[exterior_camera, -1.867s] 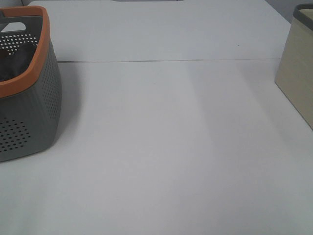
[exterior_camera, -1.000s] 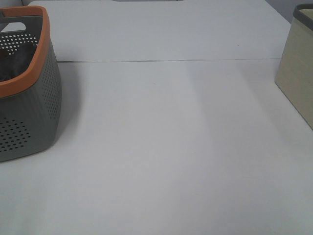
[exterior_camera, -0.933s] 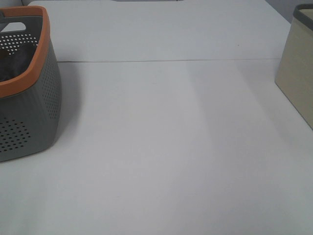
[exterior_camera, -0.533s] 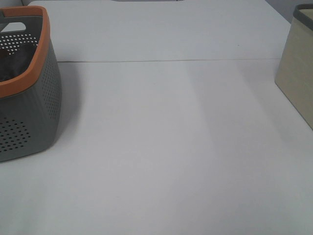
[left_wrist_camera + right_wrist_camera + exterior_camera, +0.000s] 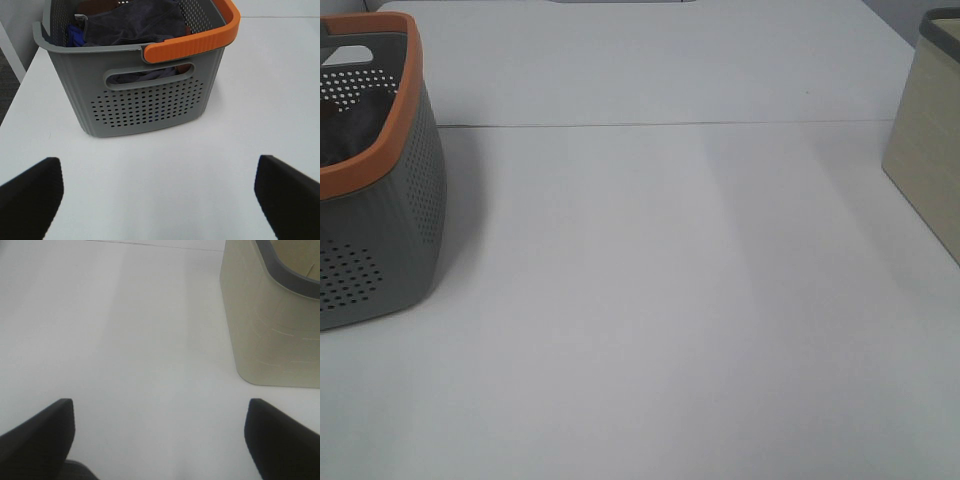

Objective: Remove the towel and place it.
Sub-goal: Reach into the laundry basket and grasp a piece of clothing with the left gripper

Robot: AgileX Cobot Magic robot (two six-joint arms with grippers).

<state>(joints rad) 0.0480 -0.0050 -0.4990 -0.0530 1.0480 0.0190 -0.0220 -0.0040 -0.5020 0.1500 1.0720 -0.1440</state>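
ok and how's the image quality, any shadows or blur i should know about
Exterior high: soft, even light, no glare; the basket throws a faint shadow on the table. Left wrist: basket and towel are sharp, the left pincer is dark and out of focus. Right wrist: the beige bin is slightly soft, the right pincer blurred.

Bright diffuse light, soft shadow nr basket (image 5: 382, 210); left pincer (image 5: 157, 177) tips blurry.
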